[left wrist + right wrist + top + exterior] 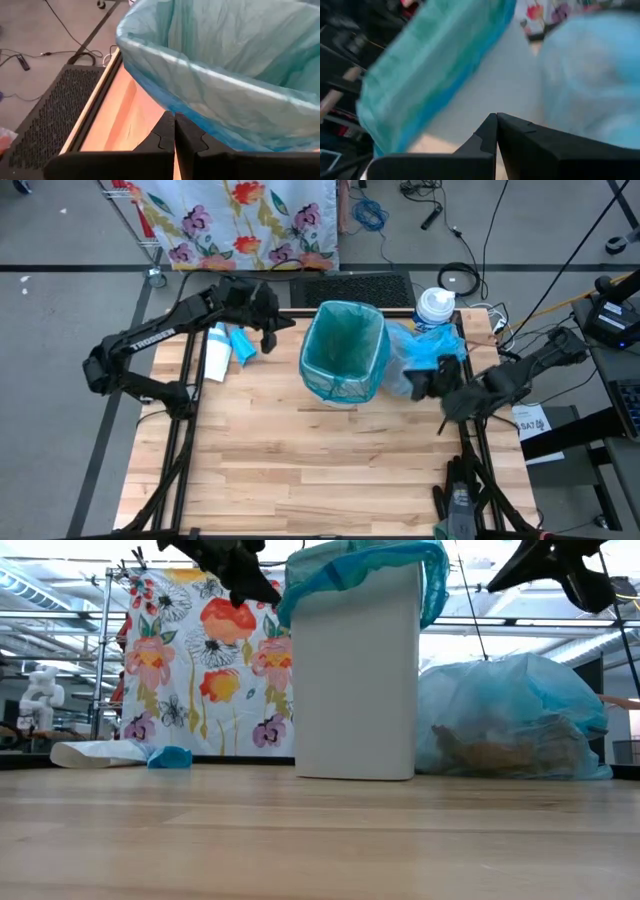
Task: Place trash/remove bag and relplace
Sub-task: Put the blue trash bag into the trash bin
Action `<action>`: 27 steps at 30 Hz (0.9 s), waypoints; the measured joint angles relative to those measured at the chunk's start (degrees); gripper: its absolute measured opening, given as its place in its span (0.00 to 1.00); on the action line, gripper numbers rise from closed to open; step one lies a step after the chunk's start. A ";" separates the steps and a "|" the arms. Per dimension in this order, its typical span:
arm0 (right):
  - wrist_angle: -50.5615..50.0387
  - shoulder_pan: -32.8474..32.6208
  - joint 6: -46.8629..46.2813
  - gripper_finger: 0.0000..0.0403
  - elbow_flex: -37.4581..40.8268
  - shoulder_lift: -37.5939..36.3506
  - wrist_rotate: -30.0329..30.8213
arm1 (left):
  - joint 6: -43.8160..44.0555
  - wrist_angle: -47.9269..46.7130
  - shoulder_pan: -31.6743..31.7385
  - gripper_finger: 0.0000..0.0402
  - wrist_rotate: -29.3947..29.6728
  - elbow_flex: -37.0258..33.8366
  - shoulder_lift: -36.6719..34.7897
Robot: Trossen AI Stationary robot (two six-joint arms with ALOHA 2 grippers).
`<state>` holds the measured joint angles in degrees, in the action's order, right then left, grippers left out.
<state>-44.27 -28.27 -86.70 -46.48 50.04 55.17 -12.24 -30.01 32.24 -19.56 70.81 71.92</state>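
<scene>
2 hands hover pressed together: left hand (268,340) beside the lined bin (345,350), right hand (425,387) by the bag (430,348).

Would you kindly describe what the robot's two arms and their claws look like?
Both arms are matte black, built of slim tubular links with chunky joints. The left arm carries white TROSSEN lettering along its link. The left claw and right claw each end in two flat, angular black fingers with a small notch at the inner edge.

right claw (496,131): fingers pressed together | white bin (485,95), teal liner (425,70) | bag (595,80) beside
</scene>
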 joint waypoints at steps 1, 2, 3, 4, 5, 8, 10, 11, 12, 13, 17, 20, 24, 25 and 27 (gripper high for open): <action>0.12 0.78 2.33 0.00 0.00 -1.97 0.25 | 0.03 0.46 0.46 0.00 -0.76 0.00 0.56; 0.32 1.91 5.02 0.00 0.00 -3.97 0.22 | 0.29 1.06 0.75 0.00 -1.54 0.00 1.40; 0.47 3.13 7.48 0.00 0.00 -5.81 -0.02 | 0.97 1.68 1.11 0.00 -1.88 0.00 2.37; 0.47 4.42 9.78 0.00 -0.02 -7.56 -0.46 | 1.71 2.21 1.47 0.00 -2.24 0.00 3.42; 0.44 5.82 11.91 0.00 -0.02 -9.27 -1.32 | 2.60 2.75 1.82 0.00 -3.22 0.00 4.54; 1.76 10.04 18.34 0.00 -0.02 -13.18 -3.08 | 4.23 6.38 2.78 0.00 -7.60 0.00 7.33; 3.86 13.09 23.18 0.00 -0.01 -15.37 -5.37 | 5.95 8.71 3.32 0.00 -9.07 0.00 8.68; 5.32 14.69 25.90 0.00 0.00 -16.29 -6.90 | 6.49 9.09 3.54 0.00 -9.17 0.09 9.19; 7.00 16.28 28.75 0.00 0.00 -16.95 -8.49 | 6.67 8.88 3.74 0.00 -9.19 0.44 9.76; 8.77 18.00 31.56 0.00 0.00 -17.57 -10.18 | 6.79 8.95 3.96 0.00 -9.17 0.90 10.25; 14.14 25.91 39.58 0.00 -0.02 -18.58 -18.50 | 6.81 9.50 5.19 0.00 -9.19 1.92 11.15; 16.46 32.89 43.02 0.00 -0.02 -17.79 -26.33 | 6.88 10.55 6.22 0.00 -9.18 1.95 11.25; 20.59 42.30 46.15 0.00 -0.01 -14.33 -39.94 | 7.38 11.00 6.45 0.00 -9.17 1.95 11.26; 21.78 44.48 46.68 0.00 -0.02 -13.15 -43.36 | 7.44 11.02 6.45 0.00 -9.19 1.95 11.24; 23.22 48.40 47.24 0.00 -0.02 -10.62 -49.56 | 7.46 11.02 6.39 0.00 -9.81 1.95 11.24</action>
<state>-21.05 20.13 -39.46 -46.50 39.42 5.61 -4.78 -18.98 38.63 -29.38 72.75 83.15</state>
